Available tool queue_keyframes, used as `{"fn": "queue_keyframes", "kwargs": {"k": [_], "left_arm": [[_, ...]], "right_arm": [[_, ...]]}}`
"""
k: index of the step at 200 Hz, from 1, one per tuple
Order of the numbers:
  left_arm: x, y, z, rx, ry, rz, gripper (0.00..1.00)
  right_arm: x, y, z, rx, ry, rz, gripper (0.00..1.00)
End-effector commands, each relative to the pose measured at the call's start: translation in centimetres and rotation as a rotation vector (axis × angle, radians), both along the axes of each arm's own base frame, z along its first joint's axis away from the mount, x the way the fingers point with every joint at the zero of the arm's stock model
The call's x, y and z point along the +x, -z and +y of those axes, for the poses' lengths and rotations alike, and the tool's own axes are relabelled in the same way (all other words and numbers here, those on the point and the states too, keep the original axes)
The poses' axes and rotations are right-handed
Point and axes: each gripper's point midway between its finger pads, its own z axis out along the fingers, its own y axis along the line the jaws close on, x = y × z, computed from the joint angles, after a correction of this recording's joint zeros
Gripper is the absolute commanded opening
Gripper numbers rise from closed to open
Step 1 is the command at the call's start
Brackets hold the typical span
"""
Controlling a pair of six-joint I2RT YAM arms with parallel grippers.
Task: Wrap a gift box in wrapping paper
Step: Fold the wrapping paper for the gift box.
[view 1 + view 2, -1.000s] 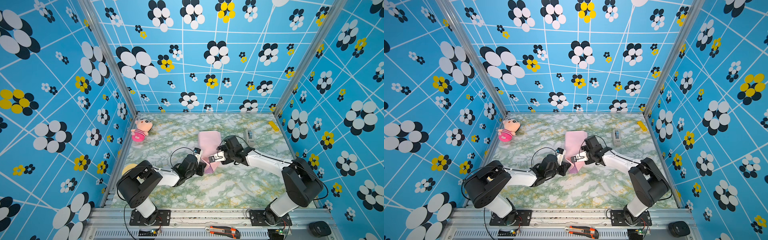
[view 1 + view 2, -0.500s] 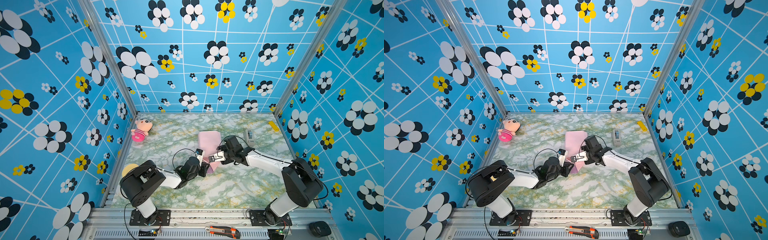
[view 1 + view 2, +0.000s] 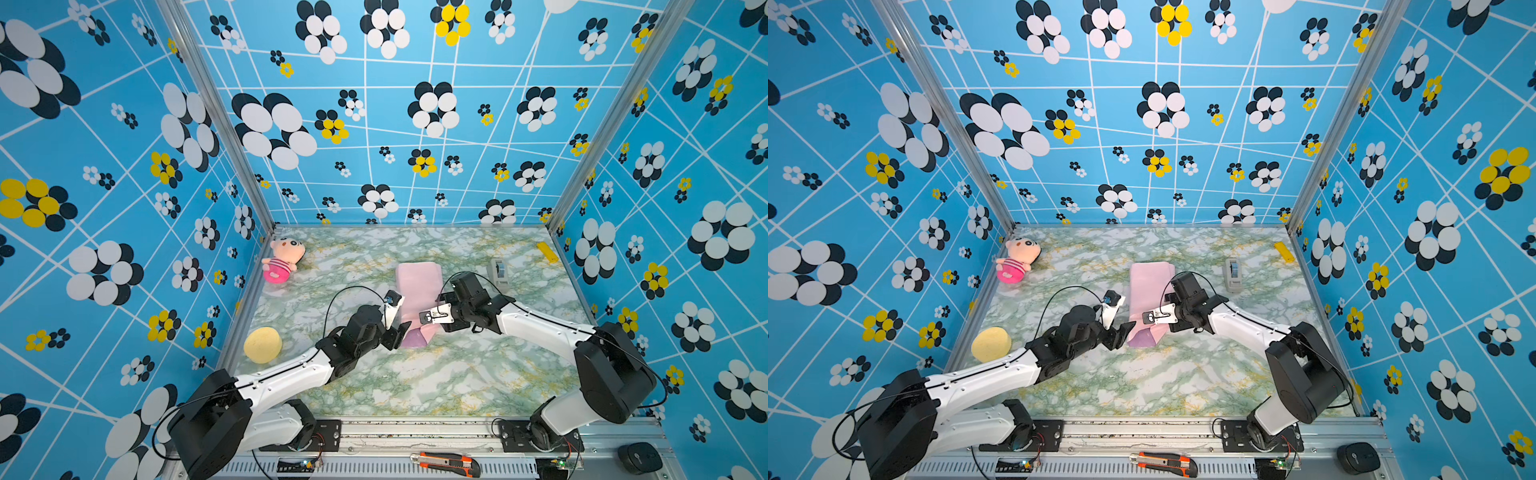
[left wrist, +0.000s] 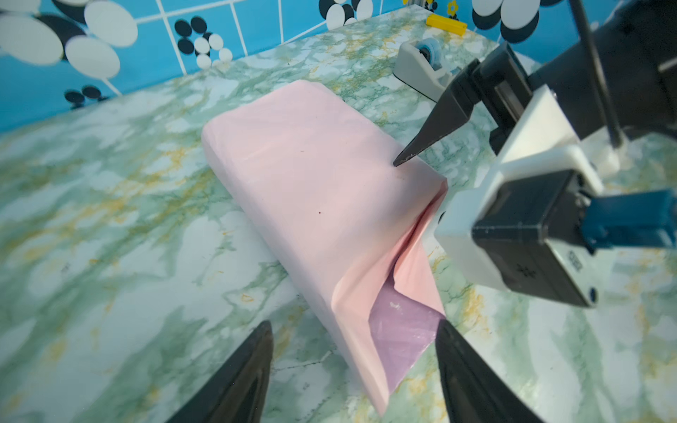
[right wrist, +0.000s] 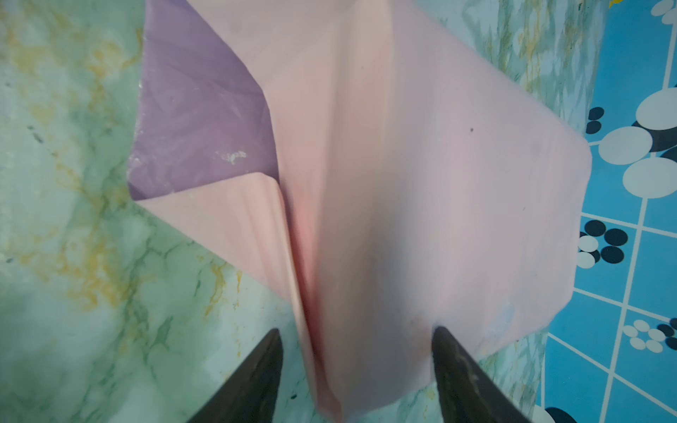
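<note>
Pink paper folded over lengthwise, box hidden, prob. inside; near end gapes purple. L gripper spread, empty; R gripper spread, tip pressing paper. Near end not yet closed.

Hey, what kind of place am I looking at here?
Probably a robot test booth: left arm and right arm bolted to a metal rail, flower-print panels around a marble-look table, doll and sponge lying about.
</note>
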Motion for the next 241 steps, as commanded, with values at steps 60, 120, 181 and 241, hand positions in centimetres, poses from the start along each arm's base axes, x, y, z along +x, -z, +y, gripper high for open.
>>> {"fn": "queue_keyframes", "kwargs": {"k": [60, 120, 181, 241], "left_arm": [[-0.3, 2.6, 2.7, 0.733, 0.805, -0.232, 0.82], [1.9, 5.8, 0.3, 0.84, 0.987, -0.442, 0.85], [4.7, 7.3, -1.6, 0.894, 0.94, -0.596, 0.99], [4.8, 9.2, -3.1, 0.881, 0.95, -0.596, 0.99]], "right_arm": [[1.2, -8.1, -0.4, 0.635, 0.638, 0.268, 0.8], [1.9, -5.7, -4.2, 1.044, 1.286, 0.791, 0.84], [2.7, -2.3, -1.8, 1.067, 1.421, 1.052, 0.89], [2.7, -0.8, -1.4, 1.017, 1.457, 1.111, 0.87]]}}
